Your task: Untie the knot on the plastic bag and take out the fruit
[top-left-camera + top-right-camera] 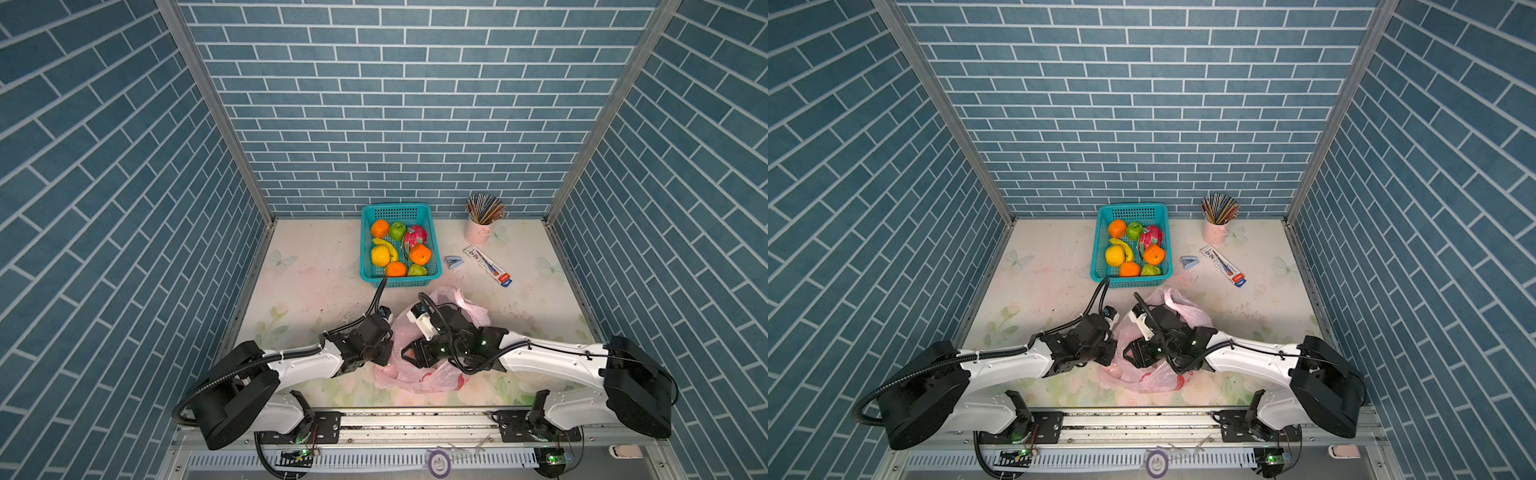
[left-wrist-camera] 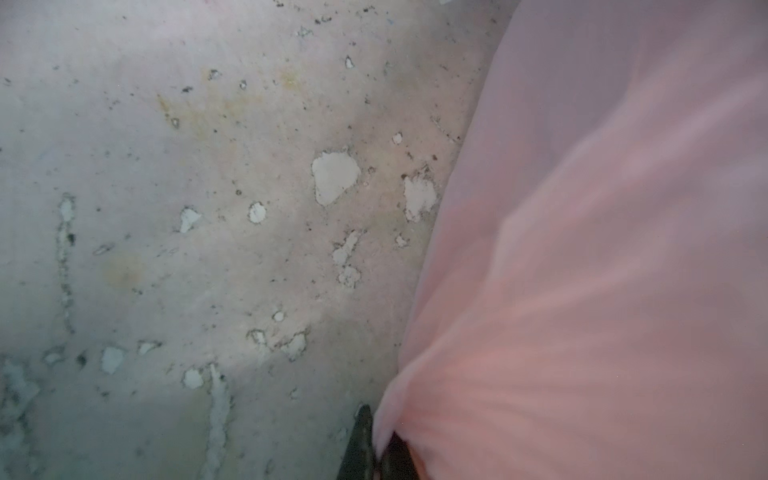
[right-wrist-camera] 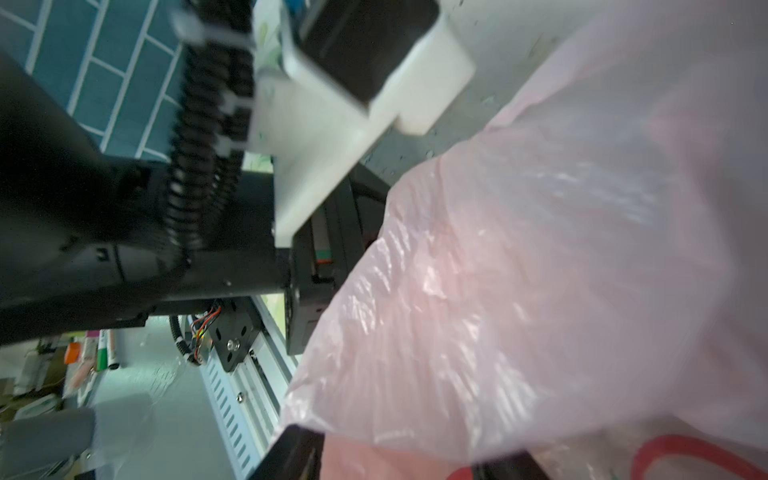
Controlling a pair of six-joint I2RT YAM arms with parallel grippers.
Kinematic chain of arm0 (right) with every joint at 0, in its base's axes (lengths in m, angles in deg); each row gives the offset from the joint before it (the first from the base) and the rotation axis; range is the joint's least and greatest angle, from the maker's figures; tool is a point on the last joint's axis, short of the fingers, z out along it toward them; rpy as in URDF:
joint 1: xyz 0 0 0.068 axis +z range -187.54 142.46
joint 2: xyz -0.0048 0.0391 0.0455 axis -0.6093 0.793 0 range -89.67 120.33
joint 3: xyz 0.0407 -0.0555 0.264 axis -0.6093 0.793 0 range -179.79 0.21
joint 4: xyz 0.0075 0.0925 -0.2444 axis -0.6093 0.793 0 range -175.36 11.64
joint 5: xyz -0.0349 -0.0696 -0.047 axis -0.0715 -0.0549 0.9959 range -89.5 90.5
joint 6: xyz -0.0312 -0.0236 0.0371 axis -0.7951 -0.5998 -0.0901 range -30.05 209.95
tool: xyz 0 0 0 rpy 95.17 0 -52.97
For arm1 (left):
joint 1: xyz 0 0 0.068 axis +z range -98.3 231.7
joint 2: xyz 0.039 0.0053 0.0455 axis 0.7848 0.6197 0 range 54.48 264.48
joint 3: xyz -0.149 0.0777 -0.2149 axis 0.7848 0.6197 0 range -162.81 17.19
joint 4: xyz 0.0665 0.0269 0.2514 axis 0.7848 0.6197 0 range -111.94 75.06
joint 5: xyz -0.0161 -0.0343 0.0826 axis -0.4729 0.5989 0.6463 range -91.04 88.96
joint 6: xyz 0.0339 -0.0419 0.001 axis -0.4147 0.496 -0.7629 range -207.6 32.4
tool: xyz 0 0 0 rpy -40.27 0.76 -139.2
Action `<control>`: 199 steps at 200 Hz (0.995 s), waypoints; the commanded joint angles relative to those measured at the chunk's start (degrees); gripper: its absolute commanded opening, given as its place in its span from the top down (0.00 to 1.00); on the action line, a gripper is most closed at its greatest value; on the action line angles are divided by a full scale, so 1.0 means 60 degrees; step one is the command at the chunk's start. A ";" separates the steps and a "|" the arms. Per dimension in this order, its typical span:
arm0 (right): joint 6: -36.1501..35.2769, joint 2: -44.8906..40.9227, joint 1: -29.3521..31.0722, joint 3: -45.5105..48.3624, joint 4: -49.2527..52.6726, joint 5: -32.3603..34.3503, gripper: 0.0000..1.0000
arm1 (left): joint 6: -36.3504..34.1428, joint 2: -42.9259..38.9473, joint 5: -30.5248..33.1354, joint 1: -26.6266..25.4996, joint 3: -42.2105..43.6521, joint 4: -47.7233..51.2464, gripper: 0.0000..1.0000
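- The bag (image 1: 419,380) lies slumped on the table (image 2: 208,166), just on the robot's side of the basket (image 1: 401,206). Fruit (image 1: 419,254) fills the basket. I cannot tell whether any is left in the bag.
- The left gripper (image 2: 376,451) is pressed together on a fold of the bag's thin film.
- The right gripper (image 1: 409,353) dips into the folds farther from the basket. It is spread, not gripping anything.
- Likely risk: if the arms pull apart hard, the film could stretch or tear at the left pinch, or slip out of it.
- Likely risk: the two wrists sit close together over the bag, so a careless swing could knock them together or drag the bag into the basket.
- The knot shows in no view, so a blind pull may tighten it.
- Only the left wrist view shows the pinch itself, with gathers fanning out from the fingertips.
- The top views show where the bag lies relative to the basket, but the arms hide its middle.
- The right wrist view shows film draped over its own fingers and the other arm close by.
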 commanded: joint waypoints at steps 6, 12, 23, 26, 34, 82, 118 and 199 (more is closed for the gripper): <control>-0.0122 -0.0584 0.0013 0.0171 0.0608 0.1655 0.46 | -0.0214 0.0142 0.0028 0.0114 0.0110 0.0217 0.92; -0.0056 -0.0629 0.0013 0.0206 0.0713 0.1905 0.48 | -0.0226 0.0160 0.0027 0.0111 0.0094 0.0203 0.92; 0.0078 -0.0646 0.0013 0.0241 0.0873 0.2340 0.50 | -0.0258 0.0207 0.0028 0.0119 0.0078 0.0192 0.92; 0.0117 -0.0641 0.0013 0.0249 0.0910 0.2474 0.50 | -0.0250 0.0227 0.0028 0.0115 0.0081 0.0196 0.92; 0.0182 -0.0592 -0.0001 0.0252 0.0999 0.2716 0.52 | -0.0264 0.0266 0.0028 0.0109 0.0061 0.0190 0.92; 0.0282 0.0227 -0.0002 0.0090 0.1308 0.3452 0.61 | -0.0430 0.0545 -0.0017 0.0134 -0.0080 0.0192 0.92; -0.0225 0.1039 -0.0017 -0.0131 0.0593 0.2965 0.59 | -0.0601 0.0668 -0.0073 0.0144 -0.0137 0.0100 0.92; -0.0563 0.0802 -0.0105 0.0578 -0.2013 0.0394 0.36 | -0.0890 0.1122 -0.0295 0.0170 -0.0375 -0.0120 0.92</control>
